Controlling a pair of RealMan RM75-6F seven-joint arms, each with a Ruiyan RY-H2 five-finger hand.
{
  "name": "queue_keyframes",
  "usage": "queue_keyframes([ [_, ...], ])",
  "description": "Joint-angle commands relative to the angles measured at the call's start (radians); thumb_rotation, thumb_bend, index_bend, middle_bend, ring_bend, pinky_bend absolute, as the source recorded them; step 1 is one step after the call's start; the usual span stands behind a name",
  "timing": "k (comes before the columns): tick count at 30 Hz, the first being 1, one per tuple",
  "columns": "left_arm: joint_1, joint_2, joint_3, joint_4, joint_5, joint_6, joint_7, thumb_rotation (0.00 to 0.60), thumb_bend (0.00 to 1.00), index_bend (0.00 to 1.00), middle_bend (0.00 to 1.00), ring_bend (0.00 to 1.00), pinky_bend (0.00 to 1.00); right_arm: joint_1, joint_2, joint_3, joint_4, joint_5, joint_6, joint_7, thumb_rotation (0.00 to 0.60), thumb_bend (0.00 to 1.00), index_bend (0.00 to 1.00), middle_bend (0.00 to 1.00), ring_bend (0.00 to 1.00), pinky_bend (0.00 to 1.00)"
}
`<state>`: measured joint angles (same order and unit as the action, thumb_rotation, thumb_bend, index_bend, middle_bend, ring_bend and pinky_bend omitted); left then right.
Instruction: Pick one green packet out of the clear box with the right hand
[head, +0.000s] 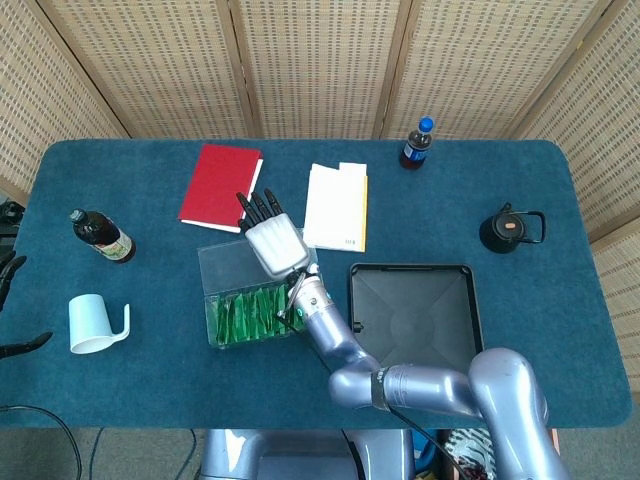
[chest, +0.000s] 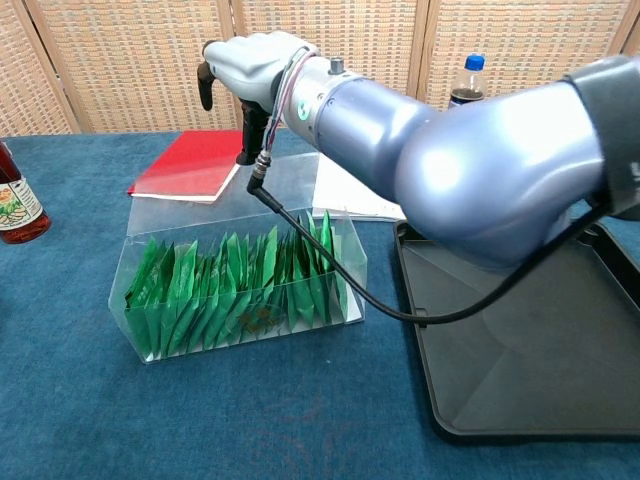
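- Fingertips of the left hand show dark at the far left edge of the head view, off the table; too little shows to tell how the hand is set.
- A white mug lies near the left end of the blue table, handle toward the right.
- A dark bottle with a pale label lies beyond the mug; the chest view catches it at the left edge.
- A red book lies flat toward the far side of the table, left of centre.
- The clear box stands near the front middle, with its lid swung open toward the back.
- The green packets stand upright in a tight row inside the box, filling most of its length; none is lifted out.
- The right hand hangs above the back right part of the box, clear of the packets, with nothing in it. In the head view its dark fingers are stretched out and slightly apart, pointing toward the red book.
- A black cable droops from the wrist across the front of the box.
- White papers lie just right of the red book.
- A black tray sits right of the box, close beside it.
- A blue-capped bottle stands at the far edge.
- A black kettle sits toward the right end.
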<state>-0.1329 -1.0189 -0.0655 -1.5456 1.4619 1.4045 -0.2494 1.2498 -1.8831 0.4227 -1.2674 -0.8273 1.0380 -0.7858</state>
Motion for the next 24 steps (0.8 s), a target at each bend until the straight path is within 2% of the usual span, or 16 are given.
queue_keyframes([
  [1,-0.001,0.0,0.002,-0.001,0.003,0.0,0.001,0.6,0.07,0.0,0.0,0.0,0.0,-0.042,0.074,-0.055,-0.095,-0.051,-0.007,0.011,0.6,0.36,0.33,0.01,0.0,0.0],
  [4,-0.002,0.0,0.004,-0.003,0.008,0.0,0.003,0.6,0.07,0.0,0.0,0.0,0.0,-0.067,0.123,-0.089,-0.153,-0.082,-0.022,0.026,0.6,0.36,0.33,0.01,0.0,0.0],
  [10,-0.004,-0.004,0.012,-0.011,0.025,0.002,0.021,0.6,0.07,0.0,0.0,0.0,0.0,-0.129,0.253,-0.186,-0.277,-0.229,-0.062,0.115,0.6,0.36,0.33,0.06,0.0,0.0],
  [16,-0.006,-0.013,0.022,-0.025,0.04,0.003,0.059,0.6,0.07,0.0,0.0,0.0,0.0,-0.2,0.353,-0.306,-0.335,-0.486,-0.046,0.273,0.6,0.36,0.37,0.1,0.0,0.0],
  [20,-0.008,-0.016,0.022,-0.03,0.036,0.0,0.076,0.6,0.07,0.0,0.0,0.0,0.0,-0.219,0.364,-0.336,-0.329,-0.571,-0.033,0.323,0.6,0.36,0.39,0.12,0.0,0.0],
  [24,-0.01,-0.02,0.021,-0.029,0.028,-0.005,0.084,0.6,0.07,0.0,0.0,0.0,0.0,-0.228,0.342,-0.341,-0.319,-0.594,-0.029,0.311,0.6,0.36,0.41,0.13,0.0,0.0],
])
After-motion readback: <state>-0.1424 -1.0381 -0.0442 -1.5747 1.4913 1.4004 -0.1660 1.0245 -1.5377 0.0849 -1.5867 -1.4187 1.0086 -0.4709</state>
